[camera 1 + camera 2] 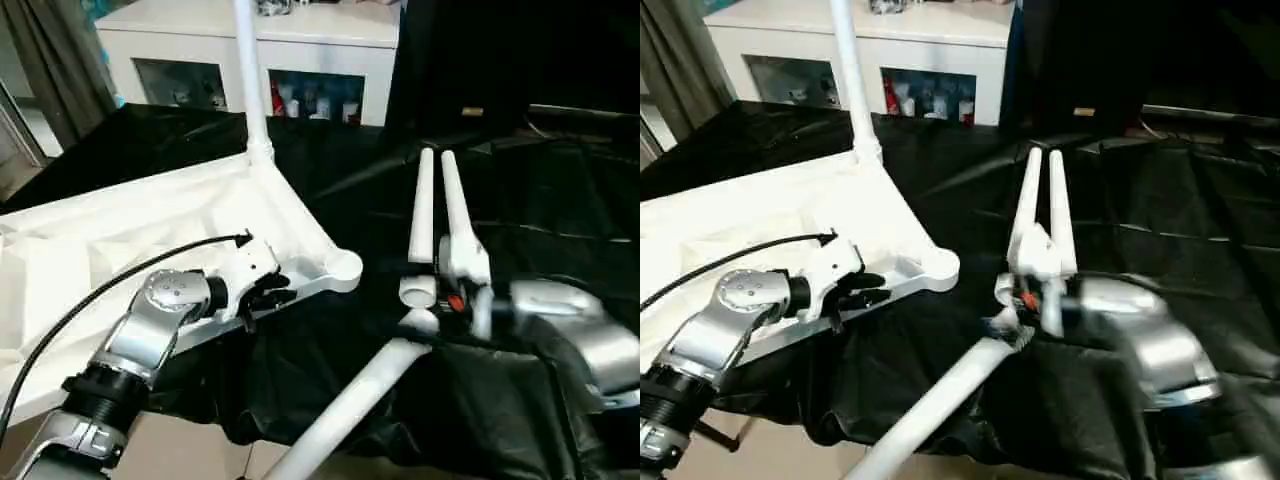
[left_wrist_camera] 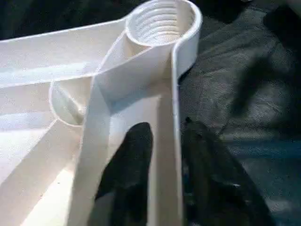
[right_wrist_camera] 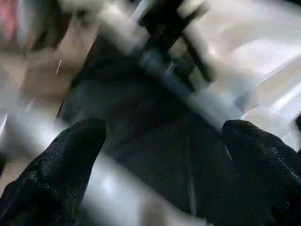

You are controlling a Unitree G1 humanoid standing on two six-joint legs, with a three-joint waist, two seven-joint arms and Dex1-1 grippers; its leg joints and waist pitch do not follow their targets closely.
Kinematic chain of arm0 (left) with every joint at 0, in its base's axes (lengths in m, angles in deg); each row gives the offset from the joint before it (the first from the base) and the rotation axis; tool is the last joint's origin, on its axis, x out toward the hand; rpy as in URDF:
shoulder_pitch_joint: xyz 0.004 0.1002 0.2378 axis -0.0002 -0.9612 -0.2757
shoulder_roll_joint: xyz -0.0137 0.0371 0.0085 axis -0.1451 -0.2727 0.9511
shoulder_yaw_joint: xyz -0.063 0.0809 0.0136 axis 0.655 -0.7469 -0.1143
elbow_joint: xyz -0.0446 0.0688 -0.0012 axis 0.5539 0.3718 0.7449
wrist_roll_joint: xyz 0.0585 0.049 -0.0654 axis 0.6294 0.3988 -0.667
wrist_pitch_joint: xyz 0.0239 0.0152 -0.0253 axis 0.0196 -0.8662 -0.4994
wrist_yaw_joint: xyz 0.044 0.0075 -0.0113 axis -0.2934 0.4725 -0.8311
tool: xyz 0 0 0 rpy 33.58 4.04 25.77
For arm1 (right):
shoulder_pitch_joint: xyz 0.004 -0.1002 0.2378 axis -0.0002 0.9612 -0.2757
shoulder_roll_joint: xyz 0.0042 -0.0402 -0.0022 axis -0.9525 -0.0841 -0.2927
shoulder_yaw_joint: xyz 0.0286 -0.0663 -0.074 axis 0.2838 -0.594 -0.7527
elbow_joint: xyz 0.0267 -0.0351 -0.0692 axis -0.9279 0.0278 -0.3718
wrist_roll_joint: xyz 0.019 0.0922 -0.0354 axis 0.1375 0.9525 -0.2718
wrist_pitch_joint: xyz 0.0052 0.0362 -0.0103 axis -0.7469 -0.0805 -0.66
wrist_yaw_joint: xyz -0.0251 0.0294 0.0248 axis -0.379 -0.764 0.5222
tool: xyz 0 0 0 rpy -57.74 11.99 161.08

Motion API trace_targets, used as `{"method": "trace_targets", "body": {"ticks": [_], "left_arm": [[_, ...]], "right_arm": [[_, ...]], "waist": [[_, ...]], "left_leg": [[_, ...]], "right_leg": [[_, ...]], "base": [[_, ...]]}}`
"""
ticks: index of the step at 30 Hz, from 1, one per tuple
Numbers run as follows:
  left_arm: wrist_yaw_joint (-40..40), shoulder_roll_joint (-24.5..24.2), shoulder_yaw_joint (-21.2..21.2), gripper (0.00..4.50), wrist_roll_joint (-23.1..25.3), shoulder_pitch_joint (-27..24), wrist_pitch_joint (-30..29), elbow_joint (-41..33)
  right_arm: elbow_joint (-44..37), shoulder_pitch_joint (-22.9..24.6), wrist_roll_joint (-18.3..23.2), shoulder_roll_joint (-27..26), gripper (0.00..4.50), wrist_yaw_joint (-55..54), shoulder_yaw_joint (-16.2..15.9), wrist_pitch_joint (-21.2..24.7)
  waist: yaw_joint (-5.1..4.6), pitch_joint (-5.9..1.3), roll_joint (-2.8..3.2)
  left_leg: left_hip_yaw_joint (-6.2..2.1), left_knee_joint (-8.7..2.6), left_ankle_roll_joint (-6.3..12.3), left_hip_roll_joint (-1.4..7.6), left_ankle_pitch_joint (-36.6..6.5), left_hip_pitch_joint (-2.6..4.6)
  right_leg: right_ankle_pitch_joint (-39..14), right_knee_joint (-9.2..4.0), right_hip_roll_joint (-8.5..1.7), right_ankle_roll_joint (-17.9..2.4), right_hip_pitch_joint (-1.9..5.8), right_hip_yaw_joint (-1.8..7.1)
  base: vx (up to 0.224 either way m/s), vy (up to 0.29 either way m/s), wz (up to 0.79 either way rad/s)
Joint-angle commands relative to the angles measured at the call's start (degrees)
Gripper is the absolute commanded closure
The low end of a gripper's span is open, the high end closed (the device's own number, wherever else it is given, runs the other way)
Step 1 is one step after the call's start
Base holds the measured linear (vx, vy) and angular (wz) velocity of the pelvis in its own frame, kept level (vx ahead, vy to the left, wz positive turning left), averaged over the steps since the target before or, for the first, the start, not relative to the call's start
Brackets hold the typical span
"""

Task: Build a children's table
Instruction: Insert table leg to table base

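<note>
While its left gripper point(image 2: 162, 174) straddles the upturned white plastic ribbed tabletop's point(image 1: 120, 240) rim, steadying it, the right gripper point(image 3: 164, 160), fingers spread, hovers over a loose white tapered tube leg point(image 1: 345, 405).

I find no text, label, brand, number or sign that I can read in any view. The bottles point(image 1: 305, 100) behind the cabinet's point(image 1: 330, 40) glass front carry coloured patches, but they are too small for me to make out lettering. The tabletop point(image 1: 120, 240) and the legs point(image 1: 430, 210) show plain white plastic.
</note>
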Motion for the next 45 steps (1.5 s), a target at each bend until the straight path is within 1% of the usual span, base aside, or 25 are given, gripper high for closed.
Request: {"method": "trace_targets", "body": {"ticks": [1,4,7,9,10,11,12,13,14,15,16,18,19,22,24,25,26,27,32,34,35,37,41,43,45], "left_arm": [[0.99,-0.55,-0.89,3.02,0.44,1.04,0.62,-0.68],[1.82,-0.92,-1.00,3.02,0.26,1.34,1.07,-0.90],[2.90,-1.28,-0.56,3.02,-0.63,1.93,1.21,-1.24],[3.39,-1.44,0.13,3.02,-1.34,2.38,0.85,-1.53],[3.67,-1.66,0.42,3.02,-1.60,2.56,0.49,-1.72],[3.67,-1.66,0.42,3.02,-1.60,2.56,0.49,-1.72],[3.98,-2.00,0.80,3.02,-1.91,2.69,0.09,-2.06],[4.02,-2.07,0.90,3.02,-1.96,2.71,0.01,-2.20],[4.14,-2.22,1.35,3.02,-2.45,2.55,-0.50,-3.12],[4.15,-2.24,1.40,3.02,-2.50,2.53,-0.55,-3.22],[4.28,-2.33,1.66,3.02,-2.81,2.35,-0.96,-3.96],[4.46,-2.71,2.03,3.02,-3.33,1.89,-1.82,-5.84],[4.61,-3.01,2.15,3.02,-3.59,1.55,-2.34,-6.98],[4.96,-3.87,2.35,3.01,-4.11,0.60,-3.41,-9.48],[5.81,-5.21,2.80,3.01,-5.22,-1.13,-5.77,-13.88],[6.39,-6.08,3.02,3.01,-5.83,-2.37,-7.37,-16.79],[6.58,-6.38,3.07,3.01,-6.04,-2.85,-8.02,-17.93],[7.10,-7.22,3.05,3.01,-6.67,-4.10,-9.77,-20.96],[8.83,-11.33,4.00,3.01,-10.71,-9.39,-18.28,-32.20],[9.11,-12.03,4.05,3.01,-10.93,-9.87,-18.90,-33.01],[9.36,-12.74,4.36,3.01,-11.16,-10.37,-19.33,-33.74],[8.78,-13.46,4.90,3.01,-10.72,-11.00,-20.33,-34.87],[7.46,-13.56,5.31,3.01,-10.21,-11.67,-21.36,-36.06],[4.96,-13.26,6.62,3.01,-11.89,-12.84,-23.11,-38.66],[4.42,-13.15,7.32,3.01,-12.37,-13.41,-23.14,-39.33]], "right_arm": [[-1.05,-1.90,-0.89,0.37,0.00,2.91,-1.51,-1.29],[-1.03,-4.05,-1.83,1.75,0.00,6.73,-3.85,-1.76],[0.44,-5.81,-5.69,2.77,0.00,9.57,-7.51,-5.40],[3.89,-7.33,-9.29,2.26,0.00,9.70,-10.57,-9.78],[6.44,-8.33,-12.00,1.46,0.00,9.48,-12.59,-12.89],[6.44,-8.33,-12.00,1.46,0.00,9.48,-12.59,-12.89],[9.78,-9.75,-15.41,-0.16,0.00,9.16,-15.22,-16.47],[10.75,-10.21,-16.24,-0.82,0.00,9.06,-15.95,-17.27],[12.54,-11.39,-17.96,-2.23,0.00,8.48,-17.51,-18.83],[12.71,-11.50,-18.12,-2.35,0.00,8.42,-17.65,-18.97],[13.80,-12.25,-19.18,-2.93,0.00,7.91,-18.54,-19.85],[16.47,-13.76,-21.24,-3.75,0.00,7.81,-20.33,-22.33],[17.65,-14.34,-22.01,-3.96,0.00,8.09,-21.08,-23.34],[19.28,-14.96,-22.48,-4.21,0.30,8.97,-21.79,-24.53],[21.13,-15.58,-22.62,-4.65,0.30,10.41,-22.03,-25.76],[21.73,-15.78,-22.31,-4.76,0.37,11.47,-21.98,-25.67],[21.94,-15.82,-22.15,-4.77,0.60,11.88,-21.94,-25.62],[22.46,-15.91,-21.72,-4.58,0.69,12.80,-21.94,-25.61],[23.68,-16.00,-22.27,-3.27,0.96,16.29,-23.64,-24.46],[23.95,-16.08,-22.43,-3.24,1.14,16.61,-23.82,-24.33],[24.37,-16.15,-22.65,-3.35,1.17,16.75,-23.82,-24.40],[25.06,-15.99,-22.79,-3.55,1.41,17.57,-23.55,-24.44],[25.03,-15.50,-22.81,-3.40,1.74,18.30,-23.55,-24.37],[24.48,-14.68,-22.07,-3.51,1.85,18.91,-23.75,-23.84],[24.29,-14.28,-21.95,-3.78,2.06,18.75,-23.85,-23.61]], "waist": [[0.40,-3.61,0.13],[0.35,-3.64,0.07],[0.38,-3.66,0.15],[0.37,-3.67,-0.68],[0.37,-3.64,-0.51],[0.28,-3.60,-0.43],[0.38,-3.81,-0.35],[0.09,-3.76,-1.19],[0.27,-3.87,-0.69],[0.17,-3.94,-1.09],[0.31,-4.12,-0.77],[0.39,-4.11,-1.08],[0.33,-4.16,-1.50],[0.25,-3.92,-1.32],[0.16,-3.90,-1.56],[-0.07,-3.76,-2.29],[0.08,-3.87,-2.20],[-0.12,-3.71,-2.75],[-0.32,-3.32,-1.97],[-0.56,-3.24,-2.30],[-0.51,-3.28,-2.09],[-0.35,-3.35,-2.60],[-0.33,-3.31,-2.49],[-0.22,-3.40,-2.01],[-0.20,-3.39,-2.14]], "left_leg": [[-0.16,-4.53,3.44,1.66,-7.26,-1.02],[-0.19,-4.50,3.84,1.81,-6.69,-0.90],[-0.18,-4.52,3.84,1.94,-6.67,-0.84],[0.05,-4.47,3.89,2.00,-6.32,-0.90],[-0.04,-4.47,3.74,1.93,-6.28,-0.95],[0.09,-4.45,3.59,1.84,-6.24,-0.97],[0.03,-4.33,3.50,1.97,-5.95,-0.93],[0.17,-4.39,3.73,1.82,-5.75,-1.13],[0.05,-4.35,3.87,1.86,-4.91,-1.08],[0.17,-4.27,4.13,1.92,-4.28,-1.06],[0.13,-4.14,4.67,1.94,-2.58,-1.12],[0.28,-4.17,5.50,1.94,-1.63,-1.27],[0.39,-4.07,5.54,1.97,-1.94,-1.23],[0.38,-4.28,5.47,2.16,-3.53,-1.19],[0.38,-4.38,5.13,2.33,-4.50,-1.17],[0.58,-4.41,5.27,2.19,-4.85,-1.20],[0.48,-4.39,5.20,2.27,-4.58,-1.17],[0.63,-4.43,5.23,2.38,-4.88,-1.15],[0.54,-4.67,3.89,2.48,-7.71,-0.94],[0.53,-4.70,3.92,2.36,-8.35,-0.96],[0.64,-4.52,3.73,2.28,-8.36,-0.79],[0.72,-4.46,3.88,2.32,-7.81,-0.71],[0.60,-4.52,3.68,2.31,-7.77,-0.94],[0.50,-4.52,3.45,2.38,-7.65,-0.94],[0.52,-4.51,3.50,2.27,-8.00,-0.97]], "right_leg": [[-14.22,-4.68,-4.21,-12.05,3.56,2.58],[-14.26,-4.62,-4.13,-12.48,3.40,2.51],[-13.71,-4.54,-4.11,-12.84,3.31,2.46],[-13.45,-4.48,-4.32,-13.17,3.14,2.48],[-13.59,-4.32,-4.32,-13.30,3.21,2.45],[-13.81,-4.47,-4.33,-13.42,3.11,2.45],[-12.96,-4.17,-4.46,-13.71,3.09,2.47],[-12.71,-4.27,-4.29,-13.65,3.18,2.40],[-11.78,-3.98,-4.38,-13.69,3.25,2.42],[-10.80,-3.94,-4.38,-13.80,3.22,2.46],[-8.16,-3.57,-4.31,-14.30,3.32,2.48],[-5.31,-3.14,-4.23,-15.31,3.22,2.37],[-5.33,-3.18,-4.26,-15.30,3.09,2.39],[-6.03,-3.25,-4.27,-15.46,3.00,2.43],[-6.54,-3.11,-4.35,-15.42,3.04,2.45],[-7.36,-3.41,-4.12,-15.15,2.99,2.45],[-7.69,-3.19,-4.34,-15.08,3.13,2.53],[-8.45,-3.31,-4.26,-15.00,2.94,2.55],[-11.66,-3.55,-4.09,-14.68,2.66,2.61],[-12.63,-3.63,-3.93,-14.49,2.64,2.62],[-12.96,-3.76,-3.95,-14.46,2.54,2.73],[-12.64,-3.77,-3.92,-14.52,2.51,2.75],[-13.49,-3.74,-3.90,-14.05,2.60,2.69],[-12.45,-3.56,-3.99,-14.34,2.67,2.71],[-12.37,-3.66,-3.85,-14.43,2.67,2.65]], "base": [[0.000,0.000,0.00],[0.000,0.000,0.00],[0.000,0.000,0.00],[0.000,0.000,0.00],[0.000,0.000,0.00],[0.000,0.000,0.00],[0.000,0.000,0.00],[0.000,0.000,0.00],[0.000,0.000,0.00],[0.000,0.000,0.00],[0.000,0.000,0.00],[0.000,0.000,0.00],[0.000,0.000,0.00],[0.000,0.000,0.00],[0.000,0.000,0.00],[0.000,0.000,0.00],[0.000,0.000,0.00],[0.000,0.000,0.00],[0.000,0.000,0.00],[0.000,0.000,0.00],[0.000,0.000,0.00],[0.000,0.000,0.00],[0.000,0.000,0.00],[0.000,0.000,0.00],[0.000,0.000,0.00]]}}
